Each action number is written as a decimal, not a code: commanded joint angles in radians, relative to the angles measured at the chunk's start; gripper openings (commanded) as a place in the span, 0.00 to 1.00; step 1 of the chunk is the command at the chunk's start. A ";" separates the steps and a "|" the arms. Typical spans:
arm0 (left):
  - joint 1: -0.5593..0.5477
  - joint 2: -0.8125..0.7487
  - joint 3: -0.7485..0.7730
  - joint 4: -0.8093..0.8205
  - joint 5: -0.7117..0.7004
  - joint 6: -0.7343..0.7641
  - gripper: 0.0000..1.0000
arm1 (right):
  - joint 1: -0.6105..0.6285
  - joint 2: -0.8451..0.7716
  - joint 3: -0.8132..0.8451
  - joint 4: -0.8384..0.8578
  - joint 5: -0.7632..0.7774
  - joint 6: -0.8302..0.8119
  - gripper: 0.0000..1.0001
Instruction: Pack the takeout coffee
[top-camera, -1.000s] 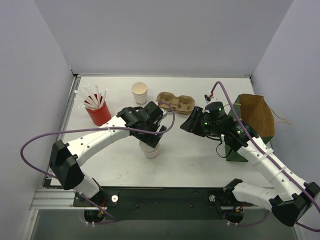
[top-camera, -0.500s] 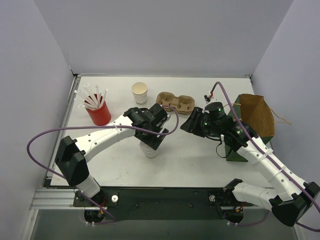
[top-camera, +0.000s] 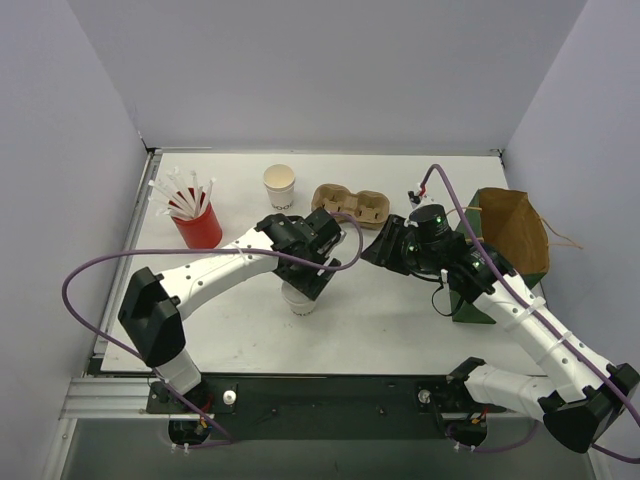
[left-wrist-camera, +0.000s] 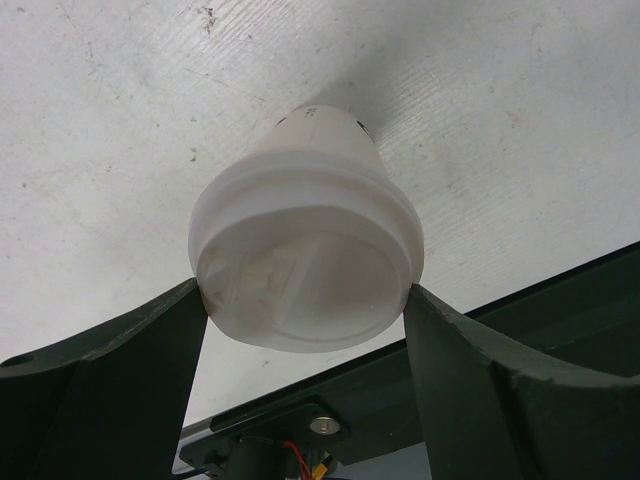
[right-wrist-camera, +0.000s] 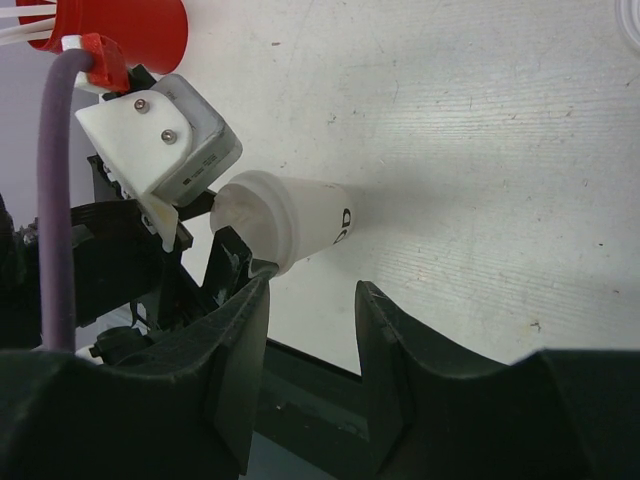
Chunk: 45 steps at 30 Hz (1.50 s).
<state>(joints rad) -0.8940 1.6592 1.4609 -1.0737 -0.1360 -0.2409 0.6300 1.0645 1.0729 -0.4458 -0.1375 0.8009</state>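
Observation:
The takeout coffee (top-camera: 298, 300) is a white paper cup with dark print and a white lid on top, standing upright on the table's middle front. My left gripper (top-camera: 306, 278) comes down over it, and its two fingers press the lid's opposite edges. In the left wrist view the lid (left-wrist-camera: 305, 270) fills the gap of the left gripper (left-wrist-camera: 305, 295). My right gripper (top-camera: 376, 250) hovers to the cup's right, open and holding nothing. In the right wrist view the cup (right-wrist-camera: 300, 225) lies beyond the right gripper (right-wrist-camera: 313, 290). The brown pulp carrier (top-camera: 350, 205) sits at the back.
An open white cup with a cream rim (top-camera: 279, 185) stands at the back, left of the carrier. A red cup of white straws (top-camera: 197, 225) is at the left. An open paper bag (top-camera: 515, 230), green outside and brown inside, stands at the right, under the right arm.
The left arm's elbow has swung right and towards the back while its gripper stays on the lidded cup. The right gripper has not moved. The cup has not moved.

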 joint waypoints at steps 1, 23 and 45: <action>-0.005 0.017 0.058 -0.023 -0.024 0.023 0.76 | 0.007 -0.014 -0.010 0.013 0.024 -0.014 0.36; -0.005 0.014 0.073 -0.008 -0.022 0.031 0.90 | 0.011 -0.012 -0.011 0.007 0.021 -0.016 0.35; 0.006 -0.007 0.035 0.032 -0.001 0.035 0.96 | 0.020 -0.008 -0.013 -0.001 0.022 -0.020 0.37</action>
<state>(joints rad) -0.8940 1.6852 1.4883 -1.0786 -0.1448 -0.2188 0.6430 1.0645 1.0626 -0.4458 -0.1364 0.7963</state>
